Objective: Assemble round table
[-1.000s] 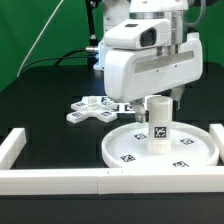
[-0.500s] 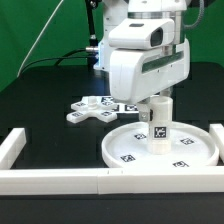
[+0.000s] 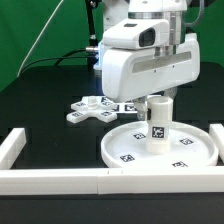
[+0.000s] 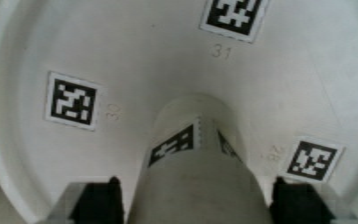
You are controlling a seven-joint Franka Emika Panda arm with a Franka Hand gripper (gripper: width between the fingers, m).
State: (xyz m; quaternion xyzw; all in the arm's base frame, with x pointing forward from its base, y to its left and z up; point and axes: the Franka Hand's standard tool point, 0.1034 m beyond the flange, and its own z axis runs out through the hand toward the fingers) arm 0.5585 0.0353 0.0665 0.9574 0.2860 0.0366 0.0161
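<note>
On your black worktop (image 3: 40,95), before a green backdrop (image 3: 25,30), the short white plastic cylinder leg (image 3: 157,125) stands upright on the large white round disc (image 3: 122,152). Your fingers (image 4: 98,200) flank it and grip it.

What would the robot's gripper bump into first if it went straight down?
Probably the round disc. The gripper points down with the leg between its fingers, so the fingertips would pass along the leg and reach the disc it stands on. Depth is hard to judge.
</note>
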